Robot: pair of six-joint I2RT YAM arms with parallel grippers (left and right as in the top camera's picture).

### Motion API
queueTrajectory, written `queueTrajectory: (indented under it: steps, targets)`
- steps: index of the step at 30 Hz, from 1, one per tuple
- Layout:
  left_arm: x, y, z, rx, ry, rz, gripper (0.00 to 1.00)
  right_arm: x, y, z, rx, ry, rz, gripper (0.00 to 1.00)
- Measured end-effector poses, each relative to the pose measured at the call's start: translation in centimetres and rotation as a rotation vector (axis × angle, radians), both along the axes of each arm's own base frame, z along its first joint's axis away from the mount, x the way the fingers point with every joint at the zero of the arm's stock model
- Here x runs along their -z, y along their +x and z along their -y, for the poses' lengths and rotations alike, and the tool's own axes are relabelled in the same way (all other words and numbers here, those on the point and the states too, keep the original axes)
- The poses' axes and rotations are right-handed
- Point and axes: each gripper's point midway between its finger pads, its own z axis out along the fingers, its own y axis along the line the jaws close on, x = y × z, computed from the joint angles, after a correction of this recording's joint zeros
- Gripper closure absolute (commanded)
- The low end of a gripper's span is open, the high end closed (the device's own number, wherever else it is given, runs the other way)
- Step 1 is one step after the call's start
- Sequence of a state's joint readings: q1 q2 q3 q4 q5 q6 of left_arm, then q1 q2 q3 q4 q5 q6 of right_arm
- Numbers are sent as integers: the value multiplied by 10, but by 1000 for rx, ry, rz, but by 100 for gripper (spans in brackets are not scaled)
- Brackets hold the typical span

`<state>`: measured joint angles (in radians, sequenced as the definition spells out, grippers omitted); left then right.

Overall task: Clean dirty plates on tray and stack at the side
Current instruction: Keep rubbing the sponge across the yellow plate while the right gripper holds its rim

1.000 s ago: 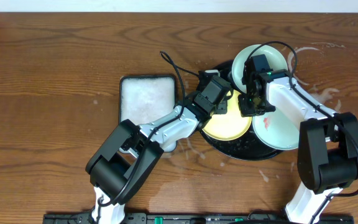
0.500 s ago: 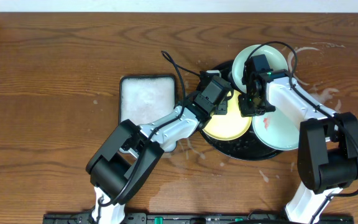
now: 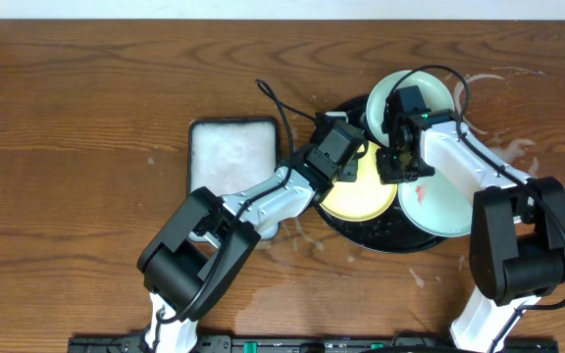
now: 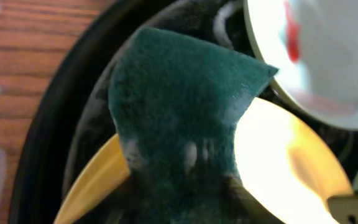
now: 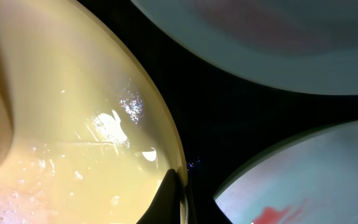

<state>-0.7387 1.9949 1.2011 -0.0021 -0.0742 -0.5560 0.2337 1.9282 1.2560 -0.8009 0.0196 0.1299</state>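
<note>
Large round glossy black tray (image 3: 361,233) w/ raised rim is holding 3 shallow round plates: pale yellow plate (image 3: 361,196) lying wet front-left, mint-white plate (image 3: 379,103) at back, red-smeared mint-white plate (image 3: 449,206) at right.

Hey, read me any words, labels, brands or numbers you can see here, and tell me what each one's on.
No text can be read.
The plates, black tray, green sponge and foam tray show no print.
The dark strip at the table's near edge in the overhead view has small markings, too small to read.
</note>
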Motion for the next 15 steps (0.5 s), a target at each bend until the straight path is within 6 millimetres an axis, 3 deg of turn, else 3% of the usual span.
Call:
queueTrajectory:
  steps: [8,15]
  targets:
    - [8,-3,0,4,13,-14,42,0,0,0,0,0,0,99]
    - [8,-4,2,11,15,-13,62,0,0,0,0,0,1,99]
